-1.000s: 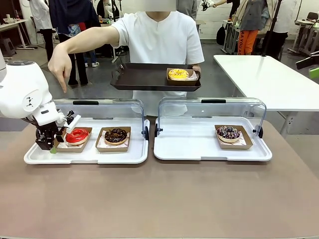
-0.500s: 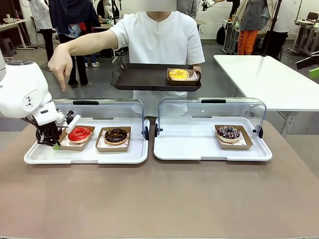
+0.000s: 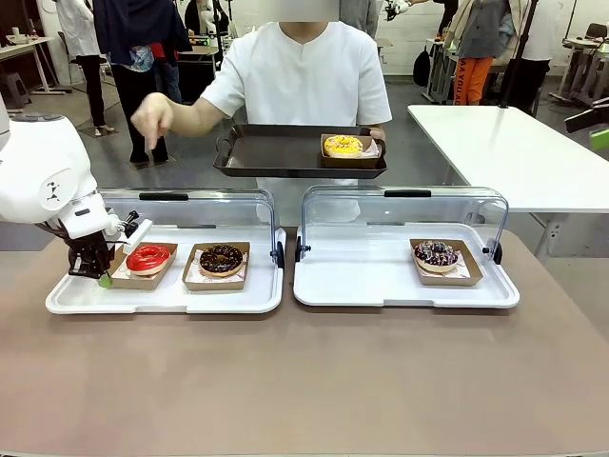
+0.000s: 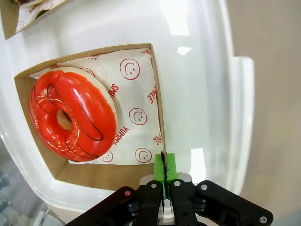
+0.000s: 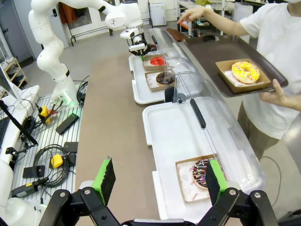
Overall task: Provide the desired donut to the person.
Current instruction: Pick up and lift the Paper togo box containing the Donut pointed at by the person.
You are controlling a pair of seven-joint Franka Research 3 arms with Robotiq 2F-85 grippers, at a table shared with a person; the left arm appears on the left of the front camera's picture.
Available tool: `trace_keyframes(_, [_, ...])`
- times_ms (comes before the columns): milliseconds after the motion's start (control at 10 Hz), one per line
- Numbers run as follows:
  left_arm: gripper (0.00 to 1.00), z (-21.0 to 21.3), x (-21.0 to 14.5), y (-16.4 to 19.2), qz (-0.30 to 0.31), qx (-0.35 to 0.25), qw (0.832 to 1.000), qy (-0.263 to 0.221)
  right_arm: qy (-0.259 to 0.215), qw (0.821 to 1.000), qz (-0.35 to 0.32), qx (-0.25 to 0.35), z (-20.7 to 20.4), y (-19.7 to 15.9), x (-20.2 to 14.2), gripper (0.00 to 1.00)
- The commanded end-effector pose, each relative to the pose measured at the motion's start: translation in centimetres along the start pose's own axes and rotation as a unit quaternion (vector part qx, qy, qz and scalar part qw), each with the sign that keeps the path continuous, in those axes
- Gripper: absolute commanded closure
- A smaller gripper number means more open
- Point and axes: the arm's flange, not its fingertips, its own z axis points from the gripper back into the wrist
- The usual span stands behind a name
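A red glazed donut [image 3: 148, 257] [image 4: 73, 115] lies in a brown cardboard tray [image 4: 157, 108] at the left end of the left white tray [image 3: 166, 297]. My left gripper [image 3: 100, 271] [image 4: 163, 169] is shut on that cardboard tray's side wall, which is pinched between the green pads. The person [image 3: 300, 76] stands across the table in a white shirt, holding a dark serving tray [image 3: 276, 152] with a yellow donut [image 3: 343, 145] on it; the other hand [image 3: 152, 114] is raised at the left. My right gripper [image 5: 160, 181] hangs open high above the right white tray [image 5: 164, 141].
A chocolate donut [image 3: 221, 258] sits beside the red one. A sprinkled chocolate donut [image 3: 437, 253] lies in the right white tray [image 3: 381, 286]. Both trays have clear lids [image 3: 404, 214] standing open at the back. A white table [image 3: 514, 143] stands at the far right.
My left gripper has shut on the cardboard tray's wall, and the red donut's tray shifted slightly. The person's pointing hand has lifted and drawn back toward the body.
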Motion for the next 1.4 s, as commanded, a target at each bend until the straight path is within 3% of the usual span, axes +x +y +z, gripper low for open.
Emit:
trace_keyframes(0, [1.0, 4.4, 1.1, -4.3, -0.003, -0.019, 0.999, 0.03, -0.005, 1.0, 0.001, -0.001, -0.2, 0.0, -0.1, 0.0])
trace_keyframes(300, [1.0, 12.2, 2.1, -10.8, 0.022, -0.026, 0.999, 0.04, -0.005, 1.0, 0.001, -0.001, -0.2, 0.0, -0.1, 0.0])
trace_keyframes(600, [1.0, 18.7, 3.0, -14.8, 0.029, -0.005, 0.999, 0.04, -0.005, 1.0, 0.001, -0.001, -0.2, 0.0, -0.1, 0.0])
trace_keyframes(1100, [1.0, 28.5, 4.1, -14.7, 0.059, 0.037, 0.997, 0.018, -0.005, 1.0, 0.001, -0.001, -0.2, 0.0, -0.1, 0.0])
trace_keyframes(1300, [1.0, 30.3, 3.4, -13.9, 0.067, 0.032, 0.997, 0.0, -0.005, 1.0, 0.001, -0.001, -0.2, 0.0, -0.1, 0.0])
